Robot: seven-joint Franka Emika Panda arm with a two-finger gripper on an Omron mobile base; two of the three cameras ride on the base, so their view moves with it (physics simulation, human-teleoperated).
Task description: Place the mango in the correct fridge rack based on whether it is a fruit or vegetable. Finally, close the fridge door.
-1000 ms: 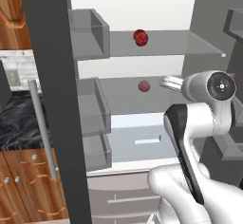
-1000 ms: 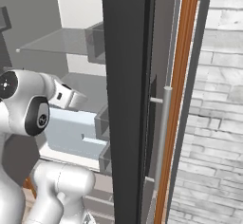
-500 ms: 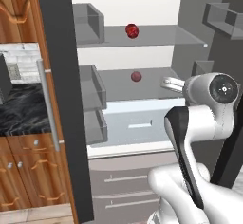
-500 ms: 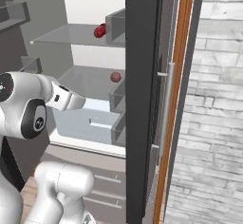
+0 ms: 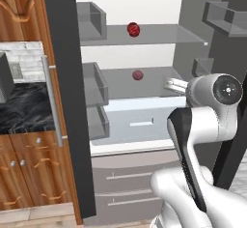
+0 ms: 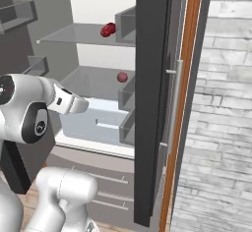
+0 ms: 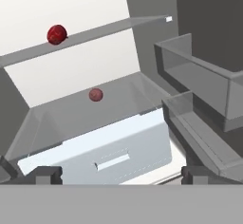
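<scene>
Kitchen background: wooden cabinets left of the fridge, pale brick wall to its right. Both upper fridge doors standing open, interior exposed.

Compared with half a second back: fridge looks smaller and higher in both base views, so camera motion with the base, not motion of the contents. Contents unchanged relative to the fridge.

Inside the fridge, large to small:
- pale blue drawer at the bottom of the upper compartment, shut.
- upper glass shelf, carrying a dark red lumpy item towards the back.
- lower shelf, just above the drawer.
- mango resting on the lower shelf, towards the back wall, directly below the dark red item and well apart from it. Seen also at.

Gripper in front of the fridge at about drawer height, pointed inward, fingers spread wide, nothing between them. Well short of the mango, no contact.
</scene>
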